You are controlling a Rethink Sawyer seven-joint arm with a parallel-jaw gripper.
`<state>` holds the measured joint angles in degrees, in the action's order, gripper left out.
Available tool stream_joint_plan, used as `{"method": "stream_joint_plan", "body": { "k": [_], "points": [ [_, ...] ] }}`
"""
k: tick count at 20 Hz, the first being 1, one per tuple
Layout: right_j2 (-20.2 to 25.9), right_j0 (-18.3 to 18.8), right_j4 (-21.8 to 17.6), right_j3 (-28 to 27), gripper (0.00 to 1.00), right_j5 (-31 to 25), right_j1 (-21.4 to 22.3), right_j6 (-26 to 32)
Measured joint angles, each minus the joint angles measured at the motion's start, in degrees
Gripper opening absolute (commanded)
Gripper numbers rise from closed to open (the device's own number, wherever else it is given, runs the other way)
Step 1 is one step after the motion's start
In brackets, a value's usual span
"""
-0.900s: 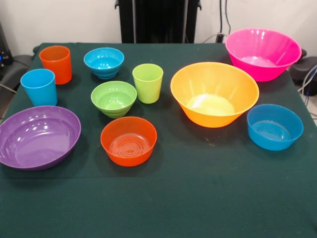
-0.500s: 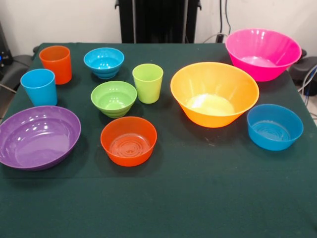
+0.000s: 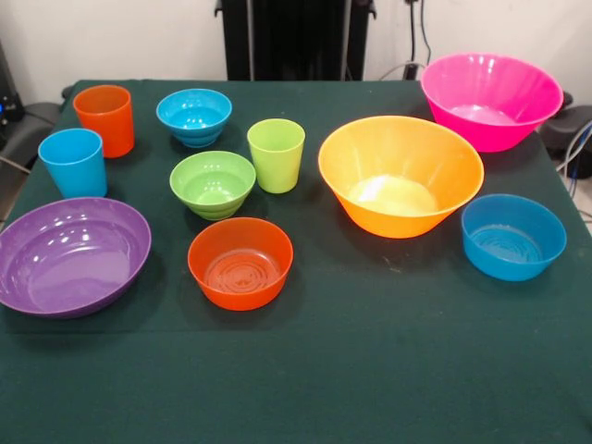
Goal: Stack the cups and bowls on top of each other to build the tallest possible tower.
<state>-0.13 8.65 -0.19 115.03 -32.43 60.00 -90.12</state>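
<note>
All pieces stand apart and upright on the dark green table (image 3: 370, 370); no tower stands. Three cups: orange cup (image 3: 104, 119) at the far left, light blue cup (image 3: 73, 162) in front of it, lime green cup (image 3: 276, 154) near the middle. Bowls: small blue bowl (image 3: 194, 117), small green bowl (image 3: 213, 184), medium orange bowl (image 3: 240, 263), large purple bowl (image 3: 72, 255) at the left edge, yellow-orange bowl (image 3: 400, 175), pink bowl (image 3: 491, 100) at the far right, medium blue bowl (image 3: 512, 237). The gripper is out of view.
The robot's black pedestal (image 3: 296, 39) rises behind the table's far edge. Cables (image 3: 573, 148) hang off the right side. A wide strip of cloth lies between the bowls and the near edge.
</note>
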Motion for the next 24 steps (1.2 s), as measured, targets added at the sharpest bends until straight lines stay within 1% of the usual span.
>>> {"method": "stream_joint_plan", "body": {
  "k": [9, 16, 24],
  "points": [
    [0.1, 1.7, -0.1, -3.1, 1.00, 0.0, -4.9, 0.0],
    [0.1, 2.7, -1.3, -5.5, 1.00, 0.0, -8.4, 0.0],
    [0.2, 5.6, -2.6, -8.3, 1.00, 1.0, -12.8, 0.0]
  ]
}}
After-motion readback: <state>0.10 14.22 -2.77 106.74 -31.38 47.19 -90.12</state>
